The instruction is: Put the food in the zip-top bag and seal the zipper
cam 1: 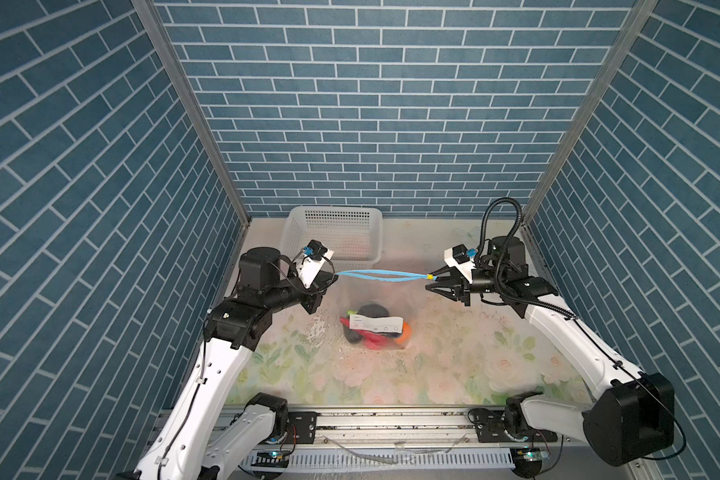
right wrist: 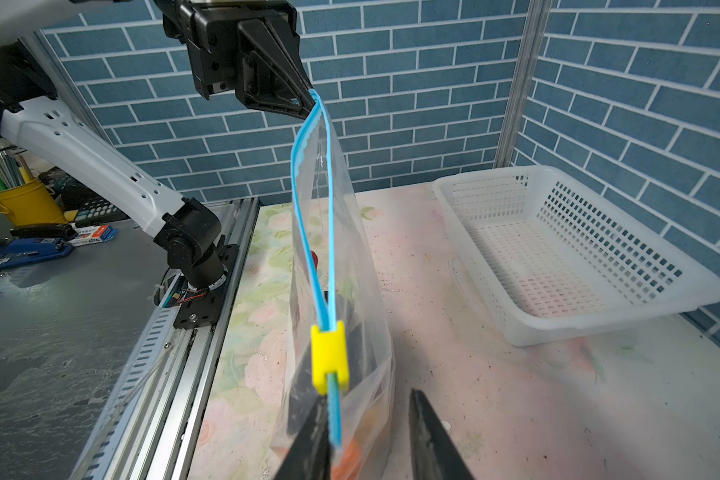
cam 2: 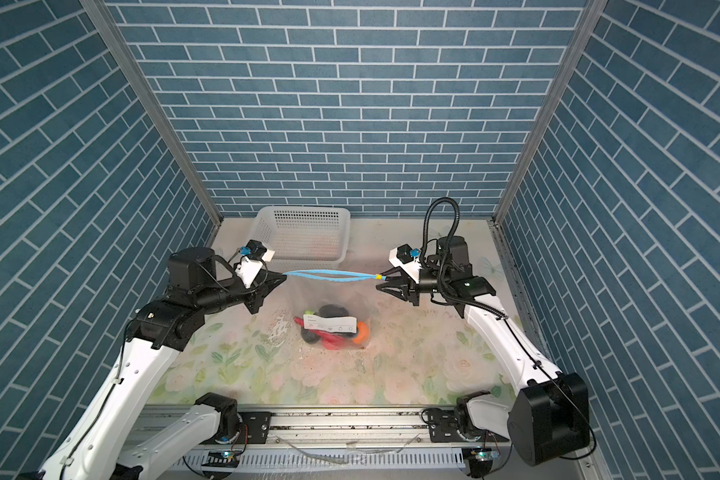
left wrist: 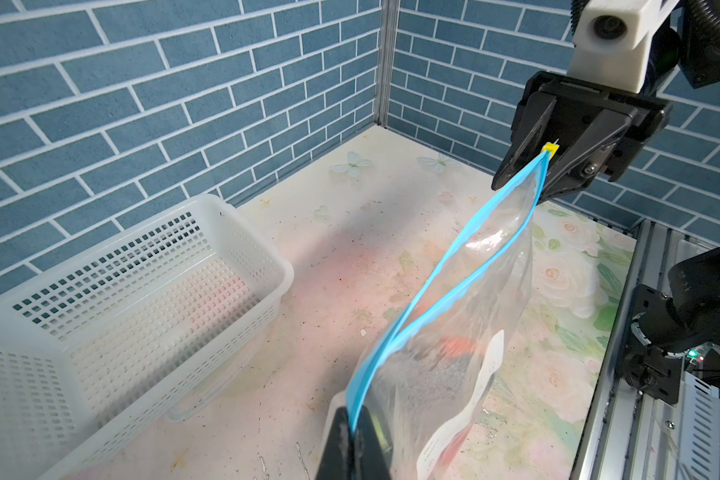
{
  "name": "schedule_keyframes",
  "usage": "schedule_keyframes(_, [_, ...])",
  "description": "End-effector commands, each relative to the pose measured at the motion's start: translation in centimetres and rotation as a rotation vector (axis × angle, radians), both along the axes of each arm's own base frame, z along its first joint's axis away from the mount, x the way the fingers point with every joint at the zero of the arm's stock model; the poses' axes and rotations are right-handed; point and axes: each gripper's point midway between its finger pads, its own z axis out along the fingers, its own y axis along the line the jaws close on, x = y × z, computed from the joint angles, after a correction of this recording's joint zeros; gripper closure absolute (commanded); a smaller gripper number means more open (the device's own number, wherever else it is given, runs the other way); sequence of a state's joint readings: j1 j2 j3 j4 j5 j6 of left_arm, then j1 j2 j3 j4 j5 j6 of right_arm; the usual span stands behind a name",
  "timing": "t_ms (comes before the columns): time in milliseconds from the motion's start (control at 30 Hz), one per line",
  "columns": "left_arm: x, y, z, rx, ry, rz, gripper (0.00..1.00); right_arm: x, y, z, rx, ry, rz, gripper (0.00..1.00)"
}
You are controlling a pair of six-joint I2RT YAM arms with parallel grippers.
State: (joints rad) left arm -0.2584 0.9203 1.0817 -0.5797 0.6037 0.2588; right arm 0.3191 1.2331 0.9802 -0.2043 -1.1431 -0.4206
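Observation:
The clear zip-top bag (cam 1: 375, 297) hangs stretched between both grippers above the floral table. Food (cam 1: 371, 332) lies bunched at its bottom behind the white label: black, red and orange pieces (cam 2: 333, 332). The light blue zipper (cam 1: 371, 274) gapes along its middle. My left gripper (left wrist: 352, 419) is shut on the zipper's left end (cam 2: 284, 275). The yellow slider (right wrist: 328, 357) sits near the right end. My right gripper (right wrist: 368, 397) stands open around that end; the blue strip rests against one finger (right wrist: 314, 432), and the other finger is apart from it.
A white perforated basket (cam 1: 329, 237) stands at the back, behind the bag (right wrist: 578, 257). A metal rail (cam 1: 391, 424) runs along the table's front edge. Beyond the rail's left end, a yellow pot (right wrist: 24, 203) and a blue stapler (right wrist: 30, 251) lie off the table.

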Motion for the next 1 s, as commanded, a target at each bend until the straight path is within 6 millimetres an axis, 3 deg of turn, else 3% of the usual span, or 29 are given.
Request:
schedule_keyframes(0, [-0.2,0.1,0.4,-0.013,-0.024,0.001,1.0,-1.4,0.0,1.0,0.064,-0.006,0.067,0.74])
schedule_keyframes(300, [-0.4,0.2,0.6,-0.012,-0.027,0.0,1.0,-2.4,-0.4,1.1,0.087,-0.007,0.083,1.0])
schedule_keyframes(533, [-0.5,0.3,0.6,-0.006,-0.033,0.007,1.0,-2.8,-0.5,1.6,0.095,-0.032,0.082,1.0])
schedule_keyframes(967, [-0.6,0.3,0.6,-0.007,-0.034,0.003,1.0,-2.8,-0.7,1.9,0.097,-0.036,0.078,0.89])
